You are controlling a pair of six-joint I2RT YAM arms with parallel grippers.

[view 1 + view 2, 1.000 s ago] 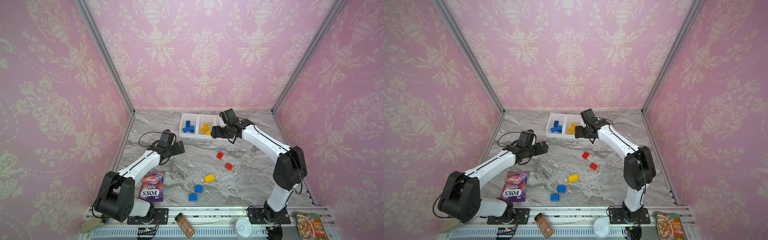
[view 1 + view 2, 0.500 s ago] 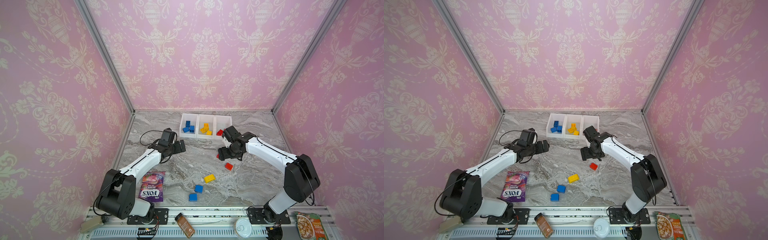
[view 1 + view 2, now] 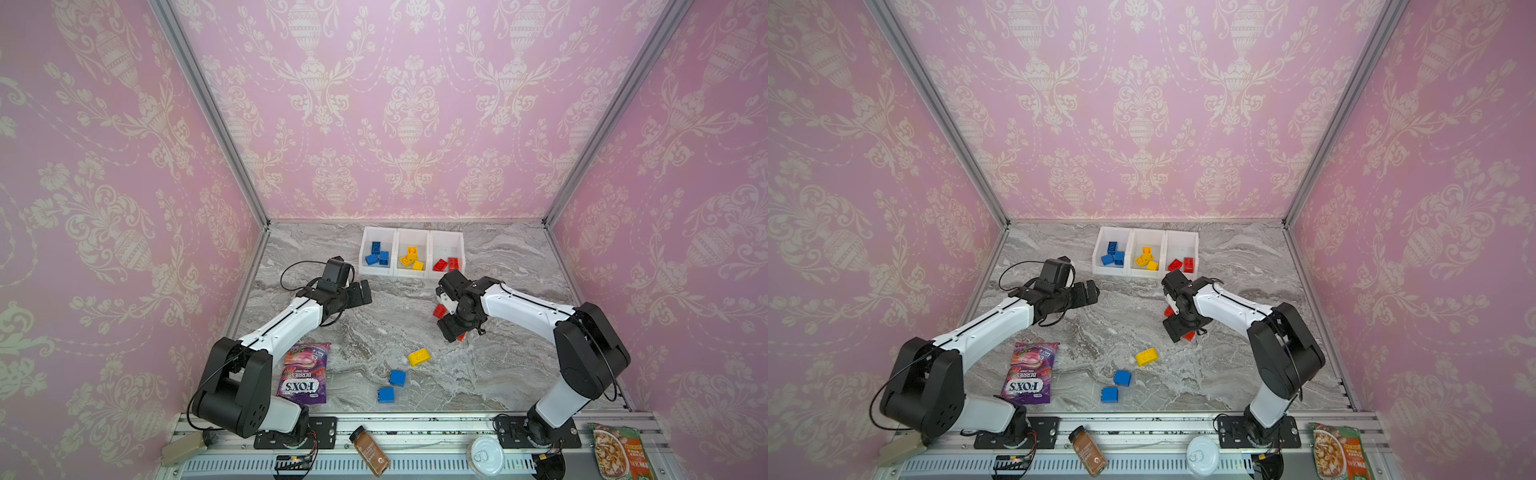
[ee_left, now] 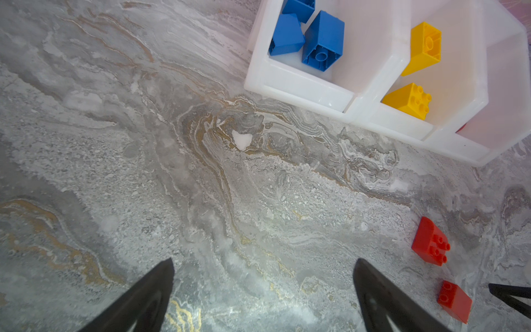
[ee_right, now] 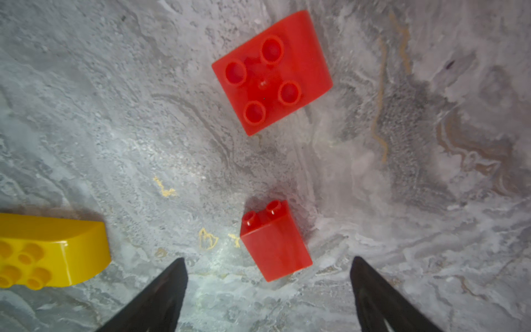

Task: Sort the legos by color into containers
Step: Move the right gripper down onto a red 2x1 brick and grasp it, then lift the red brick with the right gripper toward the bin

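Thirteen legos (image 3: 397,378) can be counted in both top views: five blue, four yellow and four red. Eight of them lie in the containers (image 3: 396,270), three joined white bins in a row at the back of the bench (image 3: 519,374). The left bin (image 3: 384,239) holds three blue bricks (image 3: 384,257), the middle bin (image 3: 415,239) holds three yellow bricks (image 3: 411,250), and the right bin (image 3: 446,245) holds two red bricks (image 3: 440,264), so each bin holds one colour. Five legos lie loose on the bench. They are one oblong yellow brick (image 3: 419,357), two square blue bricks (image 3: 386,395) near the front edge that sit close together without touching, and two red ones nearer the bins. Of the red pair, the larger red brick (image 5: 273,72) sits studs up, and the smaller red brick (image 5: 274,244) lies on its side. The right jaws are spread over the smaller red brick. In the right wrist view it lies between the two tips and just ahead of them, and neither tip touches it. The left jaws are spread wide and empty above bare bench in front of the left bin. One purple candy bag (image 3: 303,370) lies on the bench beside the left arm's base. One spice jar (image 3: 370,451), one round white tub (image 3: 486,455) and one snack packet (image 3: 621,453) lie along the front rail.
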